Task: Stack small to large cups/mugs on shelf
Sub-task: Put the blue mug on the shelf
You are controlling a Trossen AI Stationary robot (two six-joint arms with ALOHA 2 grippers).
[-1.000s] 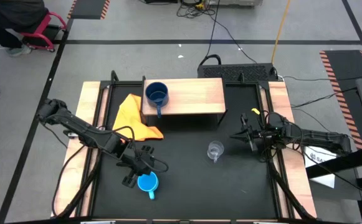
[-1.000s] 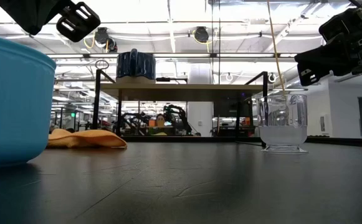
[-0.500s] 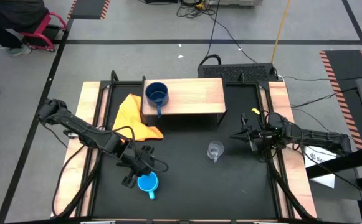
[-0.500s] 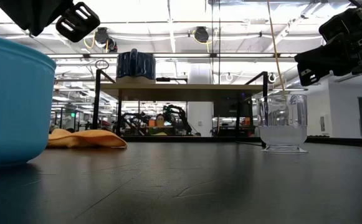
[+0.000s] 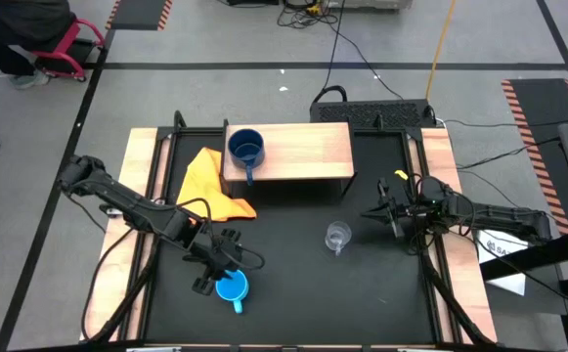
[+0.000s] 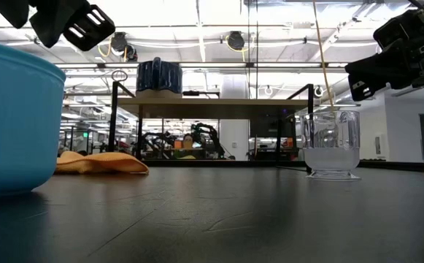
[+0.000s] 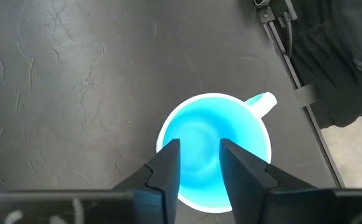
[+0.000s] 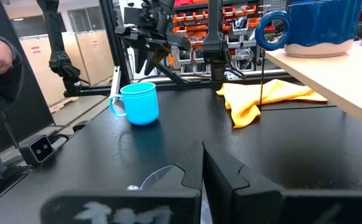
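The left tool, fingers slightly spread, hovers just above the mid-size light blue mug near the black surface's front edge. The large dark blue mug stands on the light-wood shelf's left end. The small clear glass cup stands mid-surface; the right tool, fingers pressed together, waits beside it.

Open floor mid-table, crowding at the shelf's left end

The black tabletop lies bare between the light blue mug and the clear glass cup. The shelf is free to the right of the dark blue mug. The yellow cloth blocks the approach beside its left end. The left gripper hangs over the light blue mug.
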